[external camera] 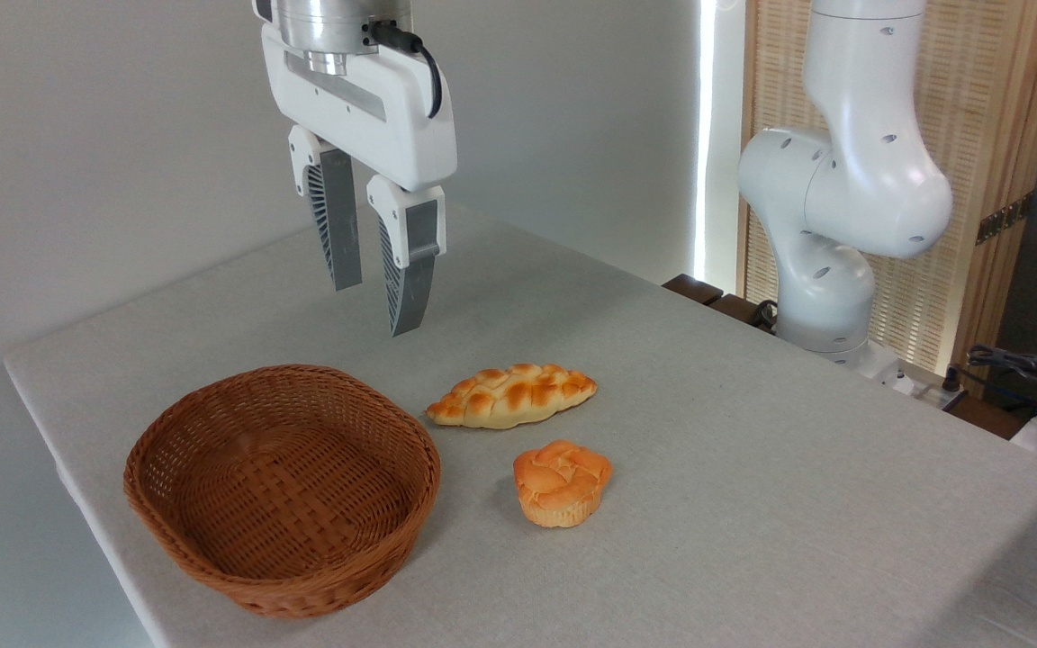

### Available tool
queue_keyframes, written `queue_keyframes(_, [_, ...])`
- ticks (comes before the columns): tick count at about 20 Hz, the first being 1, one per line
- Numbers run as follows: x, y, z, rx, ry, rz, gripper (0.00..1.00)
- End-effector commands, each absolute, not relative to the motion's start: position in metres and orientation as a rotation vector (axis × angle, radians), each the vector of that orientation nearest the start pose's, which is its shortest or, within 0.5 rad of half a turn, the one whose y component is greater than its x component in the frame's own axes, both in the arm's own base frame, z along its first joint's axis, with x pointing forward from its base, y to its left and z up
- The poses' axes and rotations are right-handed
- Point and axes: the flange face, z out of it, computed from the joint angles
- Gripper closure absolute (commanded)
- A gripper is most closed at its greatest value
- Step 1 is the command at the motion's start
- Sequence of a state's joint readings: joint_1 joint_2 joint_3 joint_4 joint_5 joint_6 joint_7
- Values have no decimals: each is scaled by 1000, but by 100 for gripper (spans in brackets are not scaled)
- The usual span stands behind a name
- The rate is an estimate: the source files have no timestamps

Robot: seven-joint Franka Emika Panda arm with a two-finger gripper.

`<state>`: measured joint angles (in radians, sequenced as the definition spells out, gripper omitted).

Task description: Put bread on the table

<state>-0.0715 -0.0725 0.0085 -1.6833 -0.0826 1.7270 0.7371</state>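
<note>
Bread (511, 395) braided, golden, pointed, on grey cloth table (752, 432), ribbed pincer (379, 306) fingers apart above

the gripper (377, 308) hangs from the top edge of the view, pointing down, with its two grey ribbed fingers (338, 225) fully parted and nothing between them. a black cable runs along its white body. to the right of the gripper, the arm's white base joints (843, 207) rise in a bent column.

Plain white wall (122, 135), bright window strip (709, 135), slatted wooden screen (978, 135) behind.
</note>
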Motion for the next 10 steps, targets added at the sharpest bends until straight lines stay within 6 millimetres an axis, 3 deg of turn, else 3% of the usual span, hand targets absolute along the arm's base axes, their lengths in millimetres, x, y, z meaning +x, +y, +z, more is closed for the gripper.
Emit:
queue_keyframes(1, [553,-41,632,-2952,1220,-175,0])
queue_keyframes(10, [552,-38,628,-2943,1211,-93,0])
